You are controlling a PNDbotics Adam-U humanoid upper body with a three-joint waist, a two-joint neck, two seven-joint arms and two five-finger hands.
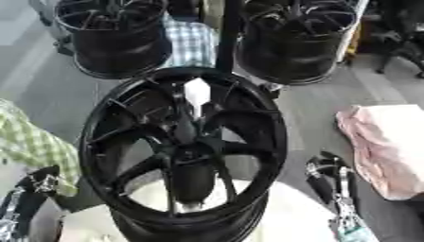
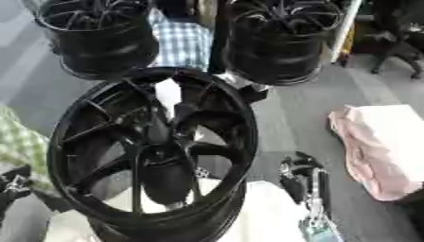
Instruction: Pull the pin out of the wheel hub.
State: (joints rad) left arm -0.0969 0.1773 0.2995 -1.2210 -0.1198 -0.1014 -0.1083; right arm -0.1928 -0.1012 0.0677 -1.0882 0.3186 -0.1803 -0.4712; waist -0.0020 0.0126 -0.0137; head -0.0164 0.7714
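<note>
Now | hub (image 1: 184, 156) stands centre before me | white pin (image 1: 196, 92) sticks up among upper spokes | right hand (image 1: 327, 175) low right, fingers unclear | left hand (image 1: 33, 186) low left, unclear

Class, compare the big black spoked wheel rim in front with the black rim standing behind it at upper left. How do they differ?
The front black spoked wheel rim fills the centre and shows its whole face; the upper-left black rim looks smaller and is cropped by the frame. A white piece shows on the front rim's upper spokes; none shows on the rear one. Both are black and spoked.
</note>
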